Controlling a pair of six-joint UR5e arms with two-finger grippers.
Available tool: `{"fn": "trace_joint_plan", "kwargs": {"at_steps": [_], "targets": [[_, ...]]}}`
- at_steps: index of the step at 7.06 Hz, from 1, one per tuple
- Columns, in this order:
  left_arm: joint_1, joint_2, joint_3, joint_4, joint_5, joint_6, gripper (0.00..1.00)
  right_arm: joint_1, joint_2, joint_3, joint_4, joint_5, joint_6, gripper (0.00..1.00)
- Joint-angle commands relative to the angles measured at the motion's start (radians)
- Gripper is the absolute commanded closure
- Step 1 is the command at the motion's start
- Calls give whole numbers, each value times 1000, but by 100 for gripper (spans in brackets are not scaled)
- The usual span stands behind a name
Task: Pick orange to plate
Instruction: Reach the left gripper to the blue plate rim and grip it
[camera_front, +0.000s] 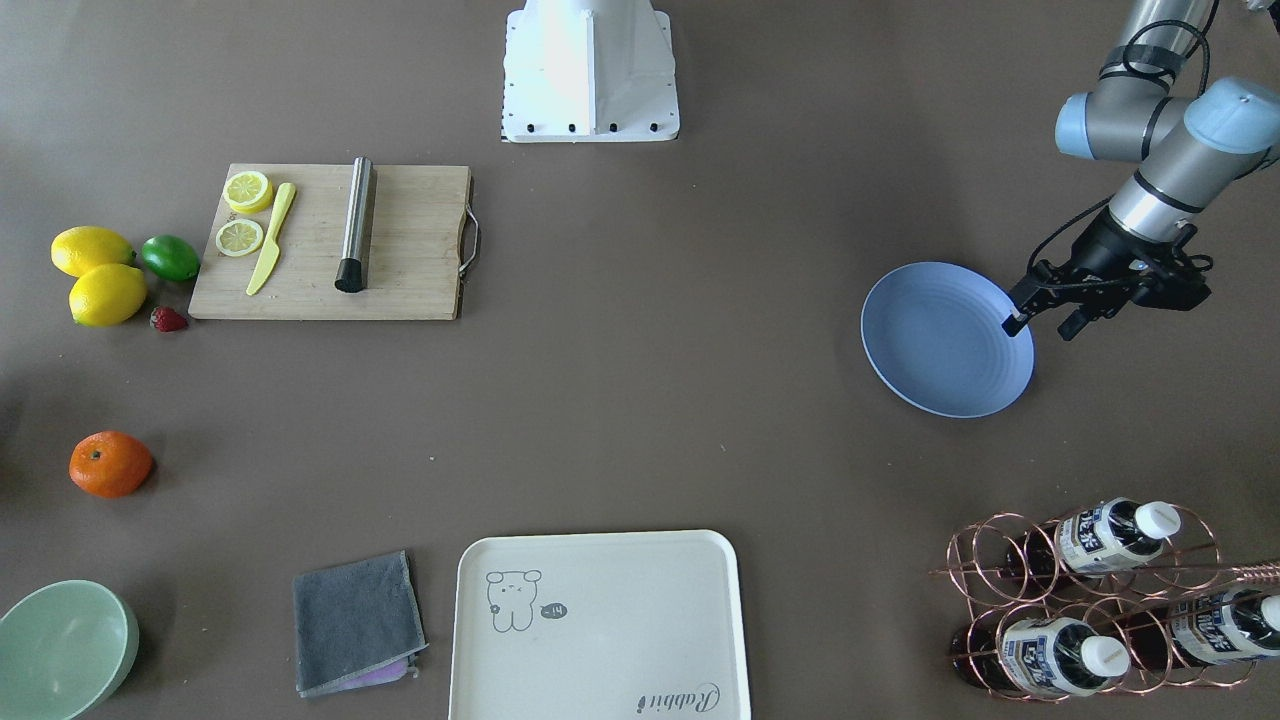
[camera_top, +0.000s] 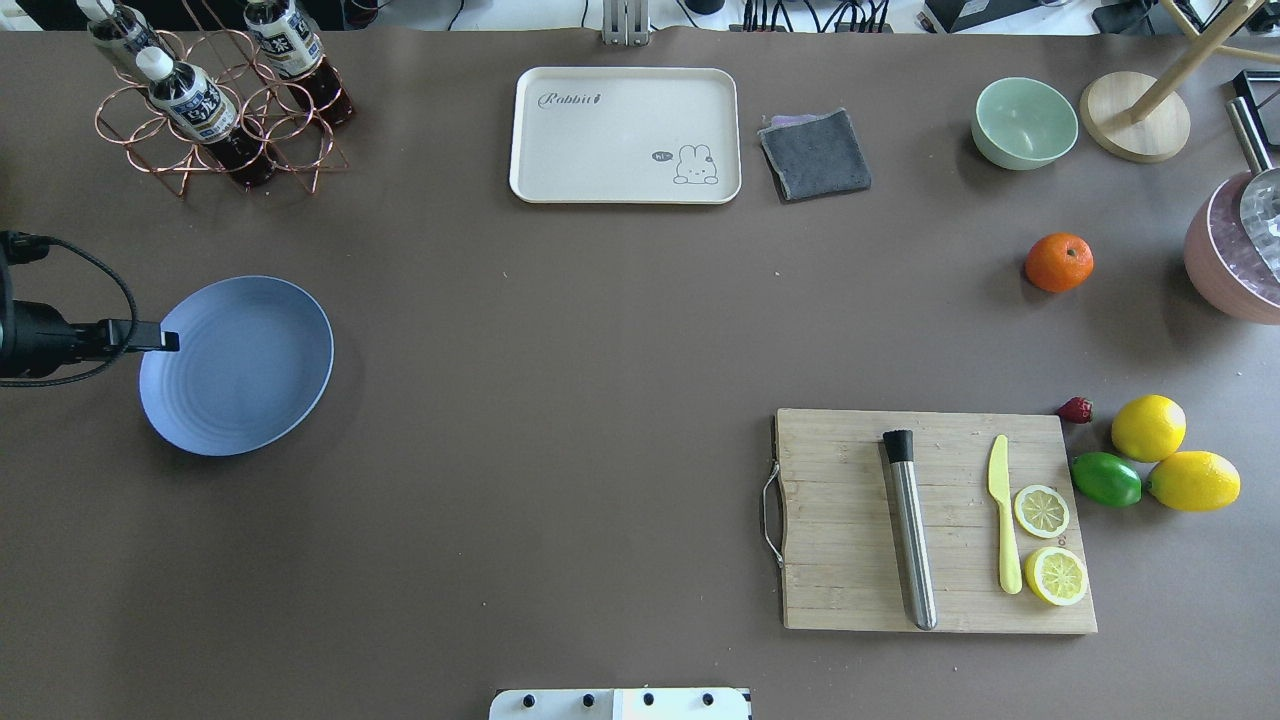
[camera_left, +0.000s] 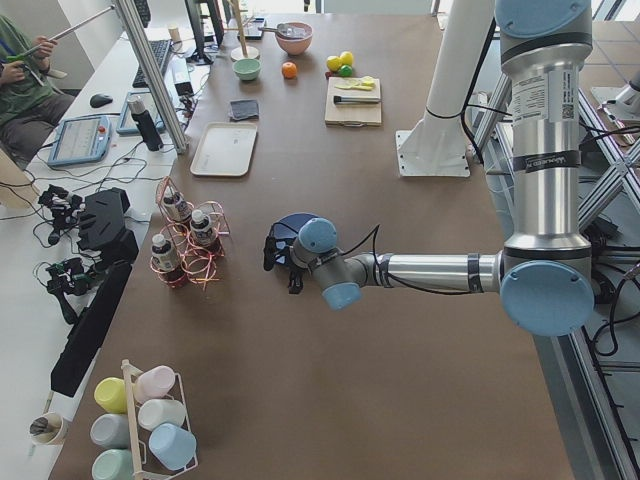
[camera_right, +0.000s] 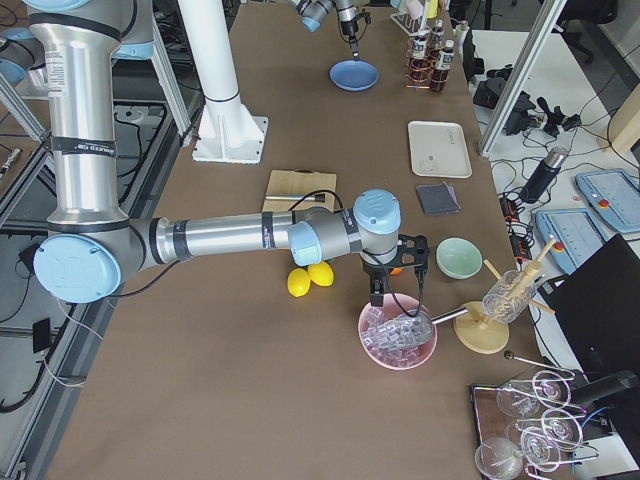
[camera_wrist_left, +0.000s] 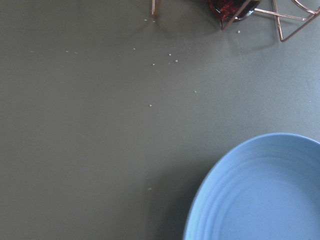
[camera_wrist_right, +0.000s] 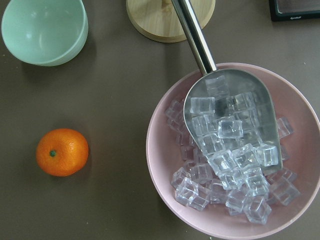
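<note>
The orange (camera_top: 1059, 262) lies alone on the brown table at the far right; it also shows in the front view (camera_front: 110, 464) and low left in the right wrist view (camera_wrist_right: 62, 152). The light-blue plate (camera_top: 240, 370) rests flat at the far left. My left gripper (camera_front: 1042, 325) hovers at the plate's (camera_front: 940, 345) outer rim, its fingers apart and holding nothing. My right gripper (camera_right: 380, 288) shows only in the right side view, low beside the orange and the pink bowl; it is open.
A pink bowl (camera_wrist_right: 159, 150) of ice cubes with a metal scoop sits right of the orange, a pale-green bowl (camera_top: 1024, 122) and a wooden stand base (camera_top: 1134, 115) behind it. Lemons (camera_top: 1148, 427), a lime, a cutting board (camera_top: 850, 520), a cream tray (camera_top: 625, 135) and a bottle rack (camera_top: 215, 110) stand around.
</note>
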Motion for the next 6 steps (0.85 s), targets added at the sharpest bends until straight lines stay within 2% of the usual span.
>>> {"fn": "trace_joint_plan", "kwargs": {"at_steps": [1,3,4,5,6], "targets": [[41,-9,21,-31,37,-22,16,-28,21,-3,1,-2,42,0],[41,-8,51,-63,37,-19,23,-28,21,-3,1,-2,44,0],[41,-6,48,-63,37,-24,34,-28,21,-3,1,-2,44,0],[41,0,36,-62,22,-29,93,-28,21,-3,1,-2,44,0],[36,2,35,-60,-31,-29,100,-28,21,-3,1,-2,44,0]]}}
